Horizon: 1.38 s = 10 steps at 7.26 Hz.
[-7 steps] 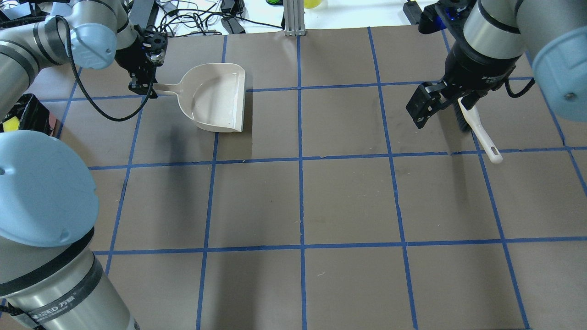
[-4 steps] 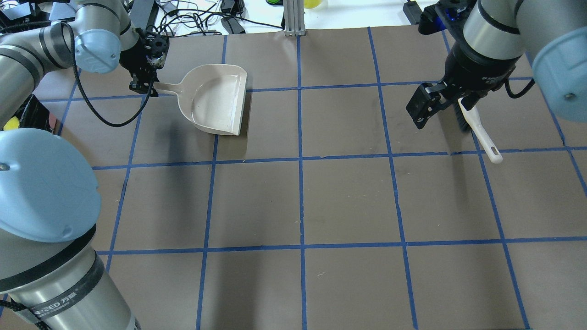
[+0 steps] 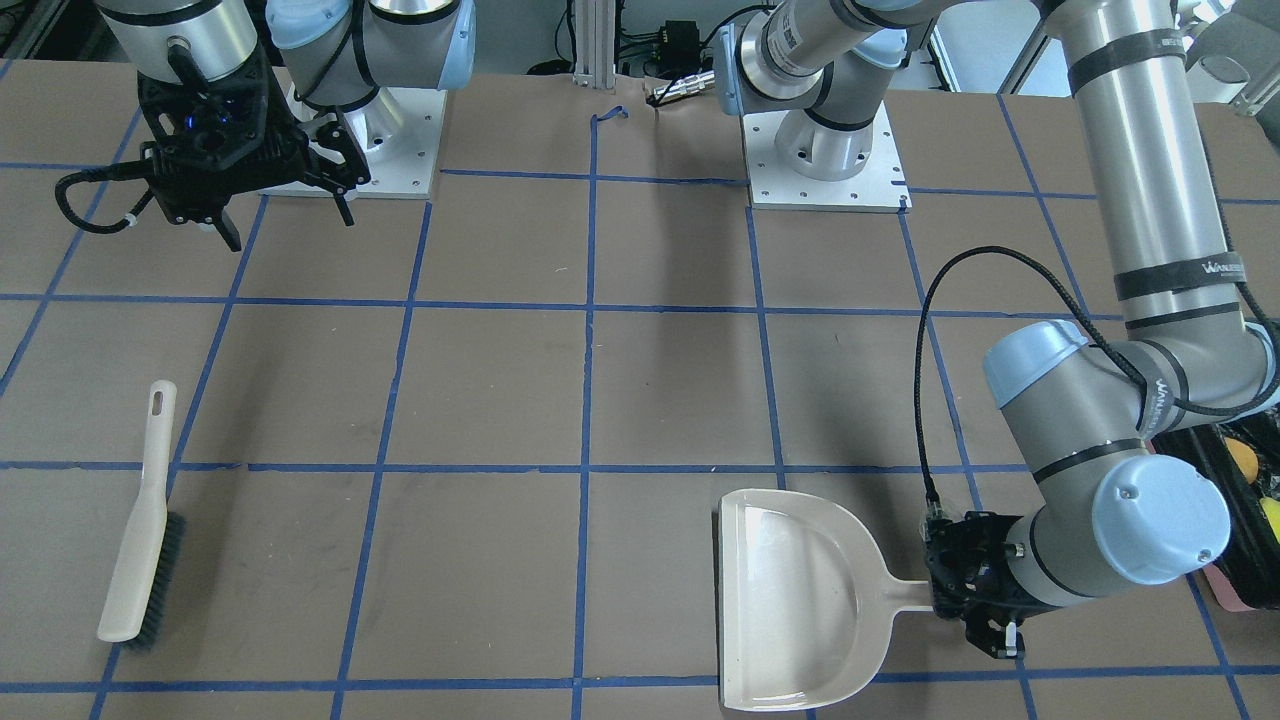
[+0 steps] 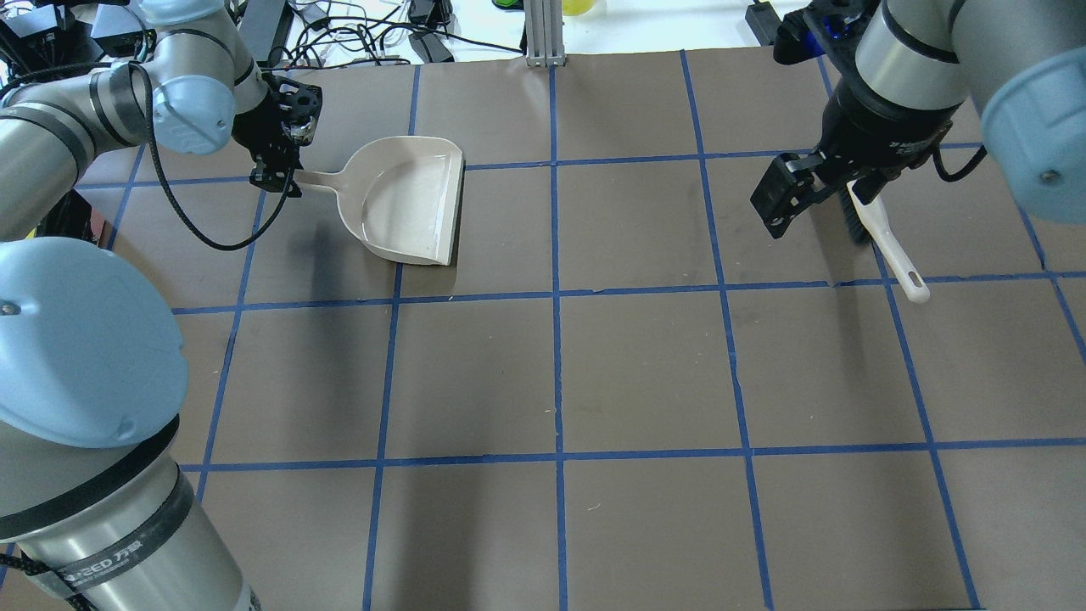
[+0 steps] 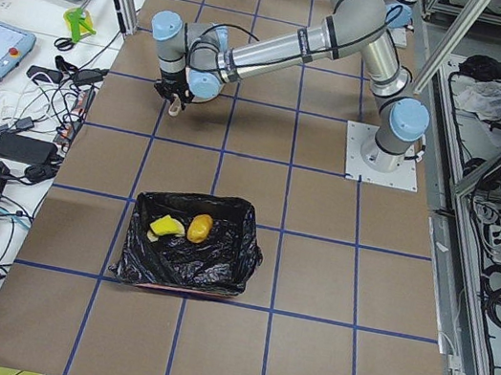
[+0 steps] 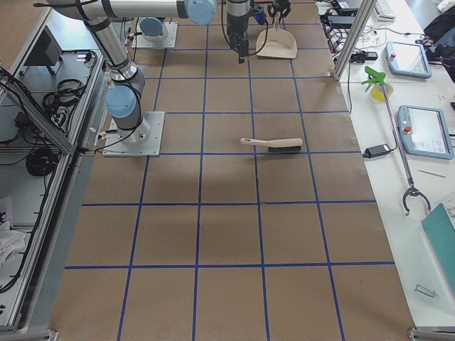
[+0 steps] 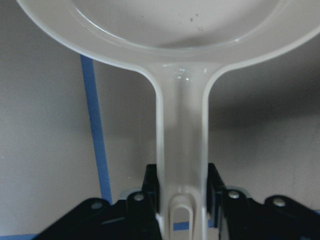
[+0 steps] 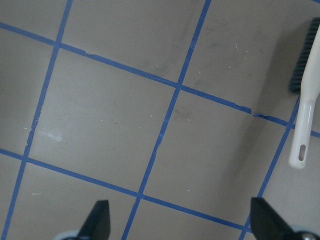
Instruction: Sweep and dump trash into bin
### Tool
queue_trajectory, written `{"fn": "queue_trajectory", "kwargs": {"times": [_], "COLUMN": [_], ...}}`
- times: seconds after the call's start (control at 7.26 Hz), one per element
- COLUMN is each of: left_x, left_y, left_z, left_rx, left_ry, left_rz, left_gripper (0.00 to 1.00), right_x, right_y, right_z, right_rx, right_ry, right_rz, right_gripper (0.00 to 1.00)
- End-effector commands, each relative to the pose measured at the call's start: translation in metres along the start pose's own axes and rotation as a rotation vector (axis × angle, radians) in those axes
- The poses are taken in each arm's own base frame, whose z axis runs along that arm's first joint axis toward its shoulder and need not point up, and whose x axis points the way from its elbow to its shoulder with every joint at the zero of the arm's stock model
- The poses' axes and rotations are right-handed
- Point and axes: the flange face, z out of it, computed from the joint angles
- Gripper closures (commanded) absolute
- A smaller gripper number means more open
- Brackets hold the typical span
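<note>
From across the worktop [image 3: 490, 390] — a brown sheet squared off with blue tape [image 3: 586, 400] — my left gripper [image 3: 945, 595] pinches the handle end of the beige dustpan [image 3: 795, 600], whose lip points toward my right side. My right gripper [image 3: 290, 230] hangs spread near its base plate. The brush [image 3: 140, 530] lies flat on the worktop, well apart from the dustpan. At this view's right edge the bin [image 3: 1245, 595], pink and lined with a black bag [image 3: 1200, 440], sits just beside my left elbow, with yellow-orange trash [image 3: 1240, 457] showing in it.

From overhead, the dustpan lies across a tape line in the far left squares, with a dark shadow along its lip. My right gripper hovers over bare worktop to the side of the brush. Cables [image 4: 373, 38] clutter the white bench past the far edge.

From the left end, the bin stands on the worktop, well apart from the dustpan. Two pieces of trash lie side by side in the bag, one yellow and one golden-brown.

From the right end, the brush lies alone mid-worktop. A green spray bottle [image 6: 375, 79] and a tablet [image 6: 424, 131] sit on the side bench.

My left wrist camera shows both fingers [image 7: 150, 186] pressed against the handle's sides.

My right wrist camera shows the fingertips [image 8: 98, 220] wide apart over taped squares — the brush sits at the right edge.
</note>
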Motion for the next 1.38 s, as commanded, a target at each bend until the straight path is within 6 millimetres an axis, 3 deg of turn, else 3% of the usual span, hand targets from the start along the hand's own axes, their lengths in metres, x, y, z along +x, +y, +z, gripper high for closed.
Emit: {"fn": "queue_trajectory", "kwargs": {"times": [0.0, 0.14, 0.28, 0.41, 0.55, 0.69, 0.96, 1.24], "left_x": [0.003, 0.009, 0.017, 0.027, 0.046, 0.067, 0.111, 0.153], "left_y": [-0.004, -0.009, -0.016, -0.042, -0.083, -0.111, -0.12, -0.122], "left_z": [-0.021, -0.042, -0.072, -0.104, -0.148, -0.179, -0.233, -0.276], "left_rx": [-0.001, 0.016, 0.07, 0.073, 0.068, 0.067, 0.064, 0.052], "left_ry": [-0.018, -0.008, -0.004, 0.005, 0.016, 0.058, 0.066, 0.066], "left_rz": [-0.014, -0.043, -0.108, -0.132, -0.287, -0.425, -0.649, -1.016], "left_gripper": [0.22, 0.22, 0.22, 0.22, 0.19, 0.17, 0.15, 0.08], "right_x": [0.003, 0.003, 0.002, 0.002, 0.002, 0.003, 0.004, 0.003], "right_y": [-0.003, -0.003, -0.002, -0.003, -0.003, -0.004, -0.003, -0.003], "right_z": [0.001, 0.001, 0.003, 0.003, 0.003, 0.003, 0.003, 0.003], "right_rx": [0.01, 0.009, 0.0, 0.001, 0.003, 0.004, 0.002, 0.003], "right_ry": [0.012, 0.012, 0.001, -0.003, 0.0, 0.003, 0.009, 0.008], "right_rz": [0.004, 0.04, 0.189, 0.209, 0.208, 0.211, 0.206, 0.209], "right_gripper": [0.0, 0.0, 0.0, 0.0, 0.0, 0.0, 0.0, 0.0]}}
